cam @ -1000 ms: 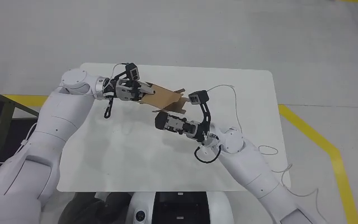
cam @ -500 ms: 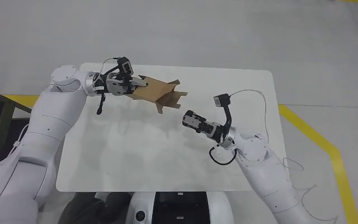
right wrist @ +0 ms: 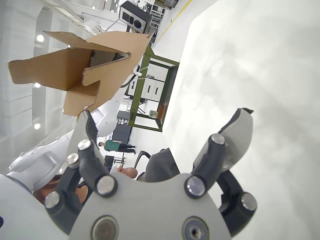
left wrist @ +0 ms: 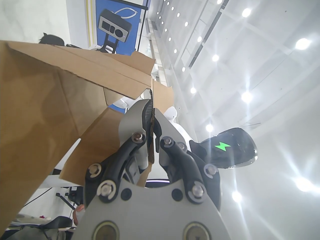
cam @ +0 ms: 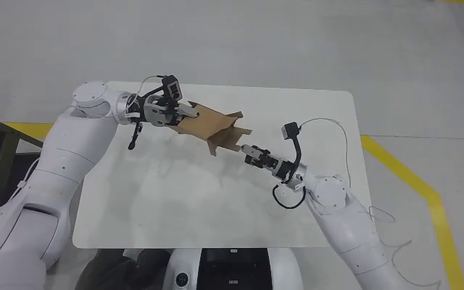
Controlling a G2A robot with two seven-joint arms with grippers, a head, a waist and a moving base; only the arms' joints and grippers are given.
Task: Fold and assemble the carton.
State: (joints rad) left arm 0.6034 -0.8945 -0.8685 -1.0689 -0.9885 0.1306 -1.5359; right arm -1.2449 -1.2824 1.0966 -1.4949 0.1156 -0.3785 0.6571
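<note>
Since half a second ago, right gripper [cam: 245, 149] has come up to the one carton [cam: 209, 123], jaws apart, a fingertip [right wrist: 86, 118] beside a flap; contact is unclear. Left gripper [left wrist: 152, 116] is clamped on a panel edge. Held above the table [cam: 145, 210], the carton runs lengthwise between both grippers, flapped open end facing the right.

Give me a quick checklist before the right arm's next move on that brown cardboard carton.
1. Left gripper shut on the brown cardboard carton edge: ok.
2. Carton held clear above the white table: ok.
3. Right gripper open: ok.
4. Right gripper's finger touching an end flap: cannot tell.
5. End flaps folded in: not ok, they splay outward.
</note>
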